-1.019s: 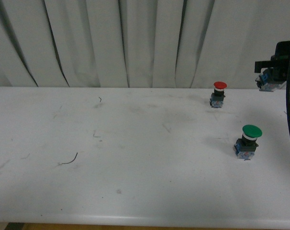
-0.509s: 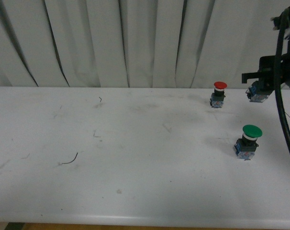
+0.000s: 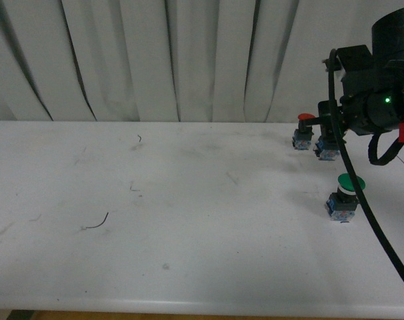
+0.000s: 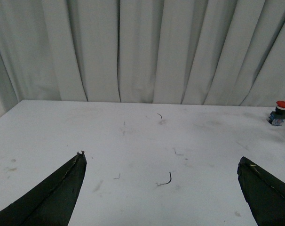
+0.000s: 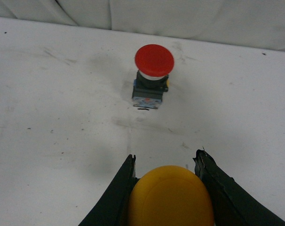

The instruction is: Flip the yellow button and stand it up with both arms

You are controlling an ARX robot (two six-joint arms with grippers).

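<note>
Right end effector point(image 5: 166, 155) clenched on yellow button point(image 5: 170, 197): smooth domed cap between black wedge fingers, near round-capped red button point(image 5: 153, 61) on scuffed white counter point(image 5: 62, 122). Left end effector point(image 4: 161, 156) released, wedges spread.

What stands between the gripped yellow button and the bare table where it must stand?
Nothing visible does. The yellow button has open table around it. The red button stands close by, not touching it.

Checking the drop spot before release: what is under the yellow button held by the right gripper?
Only bare white table shows around the yellow button in the right gripper; its cap hides the spot directly below. The red button stands apart, upright.
</note>
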